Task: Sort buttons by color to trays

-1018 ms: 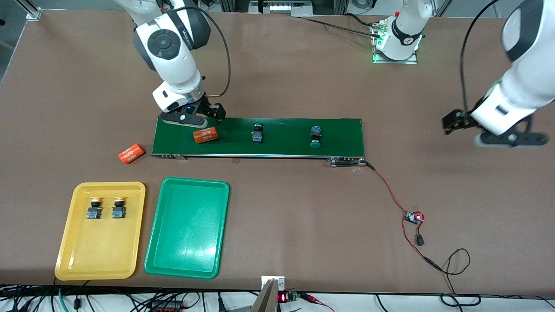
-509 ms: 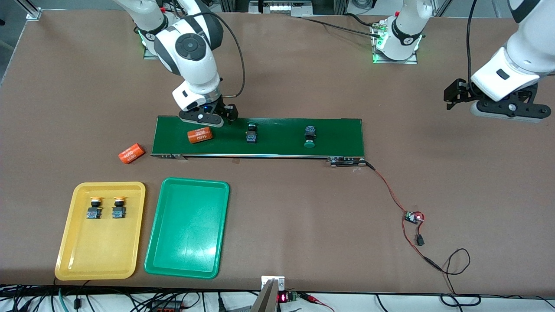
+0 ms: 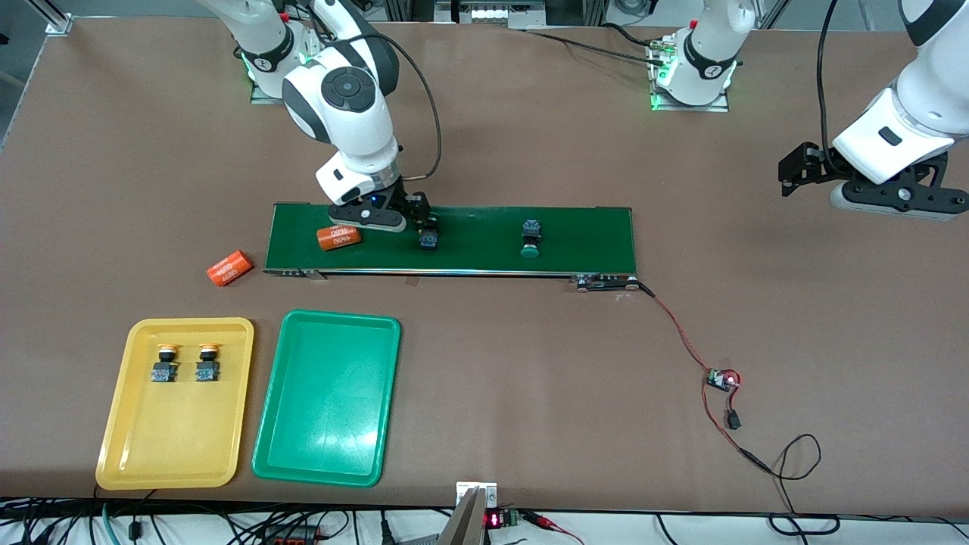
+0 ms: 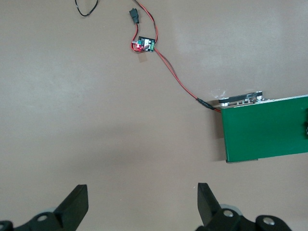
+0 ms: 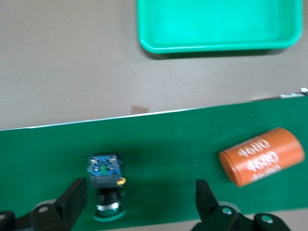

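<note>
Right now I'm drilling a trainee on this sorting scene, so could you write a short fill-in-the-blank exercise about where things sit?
1. Both yellow buttons lie in the ____ tray.
2. The green tray holds ____ buttons.
3. The right gripper hangs open over a ____ button on the conveyor belt.
4. The left gripper is ____, over bare table.

Missing words: yellow; no; green; open

Yellow tray (image 3: 121, 446) and green tray (image 3: 325, 462) sit side by side, long sides near each other, at the right arm's end of the table, near the front camera; the yellow one is closer to that end. Two yellow-capped buttons (image 3: 185, 362) lie on their sides in the yellow tray, side by side, caps pointing away from the camera. Green tray holds nothing. Two green-capped buttons are farther from the camera on the belt: one (image 3: 428, 241), the other (image 3: 531, 237) toward the left arm's end, cap toward the camera.
</note>
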`<state>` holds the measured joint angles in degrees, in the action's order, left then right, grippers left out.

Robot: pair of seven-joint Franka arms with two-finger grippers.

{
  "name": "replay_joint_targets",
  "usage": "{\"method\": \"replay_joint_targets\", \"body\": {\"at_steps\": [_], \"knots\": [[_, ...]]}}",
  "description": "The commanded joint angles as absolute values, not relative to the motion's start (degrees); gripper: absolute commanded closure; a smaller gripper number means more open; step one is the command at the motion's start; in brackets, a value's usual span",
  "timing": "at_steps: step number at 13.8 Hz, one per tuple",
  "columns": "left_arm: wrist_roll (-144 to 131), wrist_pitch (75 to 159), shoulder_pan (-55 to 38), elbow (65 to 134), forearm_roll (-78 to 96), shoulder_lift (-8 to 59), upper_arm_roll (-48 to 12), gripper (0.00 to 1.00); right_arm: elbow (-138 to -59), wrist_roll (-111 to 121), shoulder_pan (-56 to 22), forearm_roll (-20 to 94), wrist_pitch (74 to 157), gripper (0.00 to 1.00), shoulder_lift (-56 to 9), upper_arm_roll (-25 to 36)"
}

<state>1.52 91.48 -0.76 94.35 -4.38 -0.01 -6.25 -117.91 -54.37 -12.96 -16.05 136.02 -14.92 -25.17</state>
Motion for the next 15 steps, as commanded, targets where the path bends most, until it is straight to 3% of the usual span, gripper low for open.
{"method": "replay_joint_targets", "body": {"at_steps": [1, 15], "knots": [[1.32, 89.83, -1.05, 92.29, -3.78, 1.05, -6.33, 0.0, -116.72, -50.99, -13.36, -17.23, 136.93, 0.0, -17.05, -25.14], [1.58, 90.0, -0.79, 92.29, -3.78, 1.05, -6.24, 0.0, -117.33, -44.65, -13.45, -19.68, 138.25, 0.0, -22.76, -24.96]]}}
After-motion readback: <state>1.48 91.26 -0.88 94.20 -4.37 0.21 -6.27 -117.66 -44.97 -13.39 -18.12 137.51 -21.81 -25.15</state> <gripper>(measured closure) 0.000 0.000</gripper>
